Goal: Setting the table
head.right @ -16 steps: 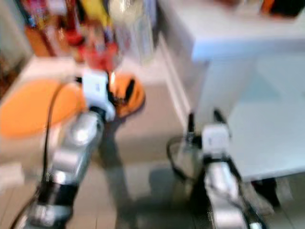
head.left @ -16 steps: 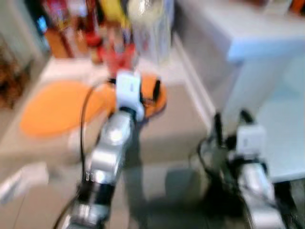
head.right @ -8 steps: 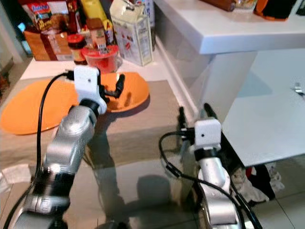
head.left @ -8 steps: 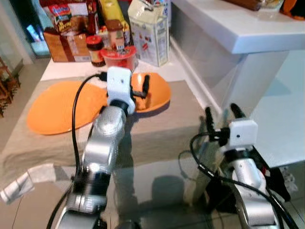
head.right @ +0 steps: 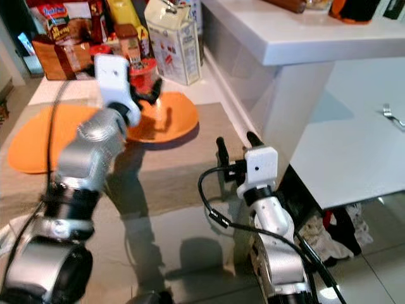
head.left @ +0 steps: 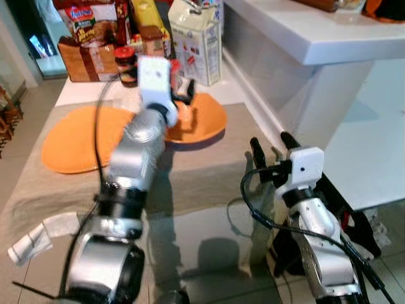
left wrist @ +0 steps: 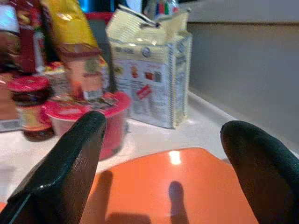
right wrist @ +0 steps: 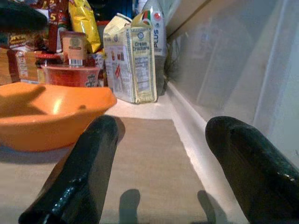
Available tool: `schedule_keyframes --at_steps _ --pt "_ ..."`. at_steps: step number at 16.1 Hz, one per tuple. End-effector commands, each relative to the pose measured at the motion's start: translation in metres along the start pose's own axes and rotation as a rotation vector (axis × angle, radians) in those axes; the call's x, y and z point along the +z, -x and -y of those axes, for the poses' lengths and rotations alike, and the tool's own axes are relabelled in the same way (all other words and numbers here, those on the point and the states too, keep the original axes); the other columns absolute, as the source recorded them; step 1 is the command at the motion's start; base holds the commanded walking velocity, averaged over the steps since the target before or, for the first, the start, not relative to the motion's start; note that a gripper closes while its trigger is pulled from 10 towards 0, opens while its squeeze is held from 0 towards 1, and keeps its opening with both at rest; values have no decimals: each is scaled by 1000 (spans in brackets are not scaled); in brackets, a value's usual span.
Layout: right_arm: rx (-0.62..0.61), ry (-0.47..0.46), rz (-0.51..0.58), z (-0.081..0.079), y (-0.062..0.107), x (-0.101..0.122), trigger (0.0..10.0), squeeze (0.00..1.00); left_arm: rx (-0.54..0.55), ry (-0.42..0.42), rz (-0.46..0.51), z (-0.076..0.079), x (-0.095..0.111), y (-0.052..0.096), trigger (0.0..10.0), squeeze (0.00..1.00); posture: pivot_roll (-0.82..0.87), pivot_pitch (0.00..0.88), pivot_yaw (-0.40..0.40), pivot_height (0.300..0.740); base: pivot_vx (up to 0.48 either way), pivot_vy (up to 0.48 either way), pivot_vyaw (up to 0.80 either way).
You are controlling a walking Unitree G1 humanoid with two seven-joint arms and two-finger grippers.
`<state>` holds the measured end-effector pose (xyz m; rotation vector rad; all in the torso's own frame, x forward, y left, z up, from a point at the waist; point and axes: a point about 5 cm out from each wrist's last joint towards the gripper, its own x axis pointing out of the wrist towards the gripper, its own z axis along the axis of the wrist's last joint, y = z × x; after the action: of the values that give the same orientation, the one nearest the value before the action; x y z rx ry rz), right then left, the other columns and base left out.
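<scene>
Since half a second ago the left gripper (head.left: pixel 183 101) has reached farther out, from the near edge of the orange bowl (head.left: pixel 205 120) to above its far part, close to the red cup (right wrist: pixel 70 74); its fingers (left wrist: pixel 74 158) stand wide apart and hold nothing.

Going left to right: an orange placemat (head.left: pixel 69 142) lies flat on the beige cloth (head.left: pixel 209 171), the bowl sits just right of it, and the cracker carton (head.left: pixel 197 41) stands behind, among jars and bags. The right gripper (head.left: pixel 273 152) hovers at the near right edge of the cloth, fingers (right wrist: pixel 88 172) also spread and empty.

The risk I see is crowding: a reach that overshoots the bowl could knock over the cup or carton, and a grip on the thin rim could tip the bowl.
</scene>
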<state>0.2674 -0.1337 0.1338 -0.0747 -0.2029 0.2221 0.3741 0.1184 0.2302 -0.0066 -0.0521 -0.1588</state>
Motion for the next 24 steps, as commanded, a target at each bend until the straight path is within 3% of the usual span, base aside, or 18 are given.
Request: schedule_keyframes --at_steps 1,4,6,9,15,18,24 --pt "15 -24 -20 -5 2 -4 10000 0 4 -15 -9 -4 9 -4 10000 0 -6 0 39 740 0 0 0" --pt "-3 -25 -28 -5 8 -5 10000 0 -6 -47 -134 -12 -4 -8 10000 0 -9 0 45 740 0 0 0" --pt "-22 -16 -30 0 9 -5 10000 0 -30 39 -236 -13 -21 -6 10000 0 -13 0 46 740 0 0 0" --pt "-30 -11 -33 3 11 -5 10000 0 -22 86 -296 -16 -31 -5 10000 0 -19 0 39 740 0 0 0" --pt "-28 18 -18 8 12 4 10000 0 -99 200 -337 0 -35 -7 10000 0 -79 0 37 740 0 0 0" --pt "-47 14 -35 9 18 0 10000 0 -122 211 -335 4 -34 -8 10000 0 -81 0 42 740 0 0 0" --pt "-21 11 -45 6 13 -1 10000 0 -143 247 -349 9 -38 -8 10000 0 -40 0 20 740 0 0 0"
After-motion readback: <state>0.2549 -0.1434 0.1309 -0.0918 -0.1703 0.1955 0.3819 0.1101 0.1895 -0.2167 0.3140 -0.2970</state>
